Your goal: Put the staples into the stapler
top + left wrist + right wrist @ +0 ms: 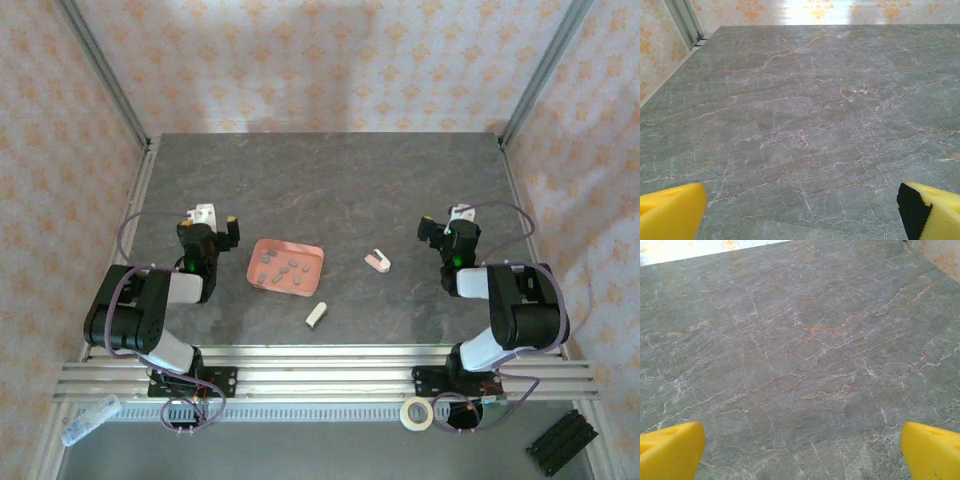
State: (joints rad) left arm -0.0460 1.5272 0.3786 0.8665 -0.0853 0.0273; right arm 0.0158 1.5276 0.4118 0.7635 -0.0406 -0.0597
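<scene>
Yellow fingertips (671,211) of the left gripper (800,212) frame the bottom corners of the left wrist view, spread wide over bare grey marbled table (805,110) with nothing between them. The right gripper (802,452) shows the same in its own wrist view: yellow fingertips (931,452) far apart and holding nothing.

From above, a roll of tape (417,413) lies on the near ledge in front of the right arm's base. Both arms are folded back near the aluminium rails (320,372), the left gripper (218,223) and right gripper (442,222) poised at either side of the table (330,175).

Between them, a salmon-pink tray (310,252) sits just right of the left gripper, with the staples (280,268), several short grey strips, scattered loose inside it. The stapler (377,261), pale pink and white, lies on the table to the right of the tray, apart from it and well left of the right gripper. A stubby cream piece (316,315) rests on the table nearer the rails, below the tray's near right corner.
</scene>
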